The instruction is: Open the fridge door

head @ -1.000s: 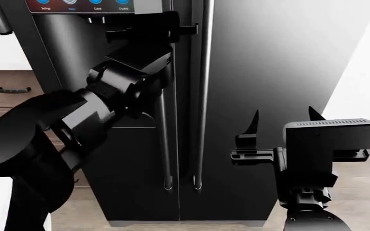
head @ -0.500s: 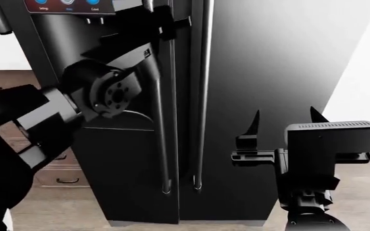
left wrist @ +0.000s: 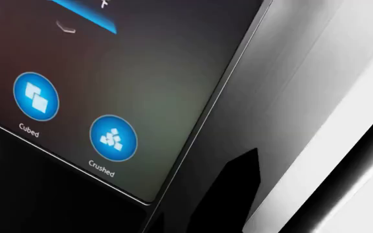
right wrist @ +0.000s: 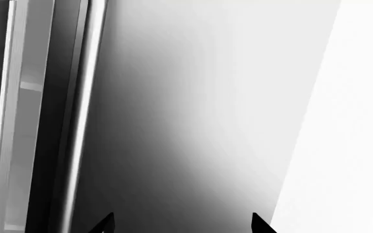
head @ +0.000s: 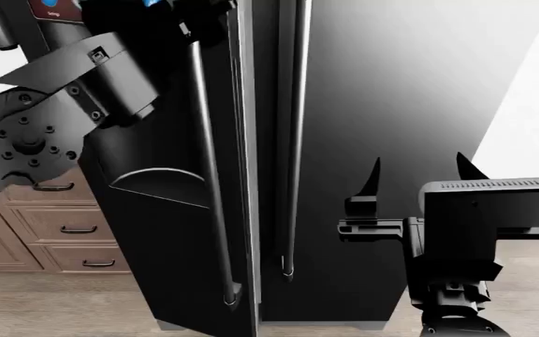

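Swinging outward since 1 second ago, the left door (head: 171,210) of the fridge (head: 391,105) now stands ajar, its handle (head: 208,175) angled away from the shut right door's handle (head: 293,140). The fridge fills the view straight ahead, beside brown drawers (head: 59,235). The left gripper (head: 190,14) sits up by the handle's top; whether it is clamped I cannot tell. The right gripper (head: 415,175) hangs idle, fingers spread, holding nothing. Best pull along the door's arc, steadily, so the hold doesn't slip.
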